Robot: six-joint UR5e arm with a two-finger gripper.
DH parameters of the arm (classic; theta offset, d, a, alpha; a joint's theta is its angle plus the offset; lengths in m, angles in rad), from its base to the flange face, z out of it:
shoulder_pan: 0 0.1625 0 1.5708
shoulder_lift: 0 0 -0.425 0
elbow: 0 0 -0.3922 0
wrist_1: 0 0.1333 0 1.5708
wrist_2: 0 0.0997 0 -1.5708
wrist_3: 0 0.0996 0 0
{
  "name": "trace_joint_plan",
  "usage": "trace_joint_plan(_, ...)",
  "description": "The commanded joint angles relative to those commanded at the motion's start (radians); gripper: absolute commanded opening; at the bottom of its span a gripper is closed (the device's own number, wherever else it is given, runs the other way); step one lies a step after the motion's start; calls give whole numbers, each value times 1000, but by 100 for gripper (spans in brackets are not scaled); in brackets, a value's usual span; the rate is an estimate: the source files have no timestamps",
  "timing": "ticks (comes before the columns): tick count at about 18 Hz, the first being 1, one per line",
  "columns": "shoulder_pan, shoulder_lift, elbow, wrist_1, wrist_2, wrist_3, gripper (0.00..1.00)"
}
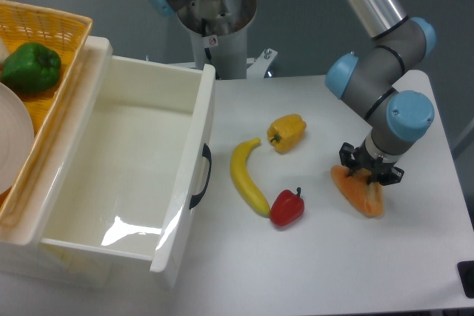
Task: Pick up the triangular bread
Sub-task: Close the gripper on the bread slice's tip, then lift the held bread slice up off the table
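Observation:
The triangular bread (pixel 359 195) is an orange-tan wedge with a mottled crust, lying on the white table at the right. My gripper (pixel 371 172) stands straight down over its upper end, black fingers closed in against the bread's sides. The arm's grey and blue wrist hides the bread's far edge.
A red pepper (pixel 287 208), a yellow banana (pixel 246 177) and a yellow bell pepper (pixel 287 132) lie left of the bread. A large white bin (pixel 198 155) fills the left side, with a wicker basket (pixel 55 29) holding a green pepper (pixel 30 68) behind it. The table's right edge (pixel 455 183) is near the bread.

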Motion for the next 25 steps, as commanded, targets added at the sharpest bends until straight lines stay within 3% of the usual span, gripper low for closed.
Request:
trace_joint_plan(5,-9,38,2,-18,0,0,6)
trace_joint_plan(7,-9,61,17,-64,0,0,6)
trace_joint_plan(11,-11,71,110,-195,2,2,7)
trace_joint_plan(18,-9,29,238,-206,2,8,9)
trace_joint_plan(25,-9,15,271,-225,11,6,13)
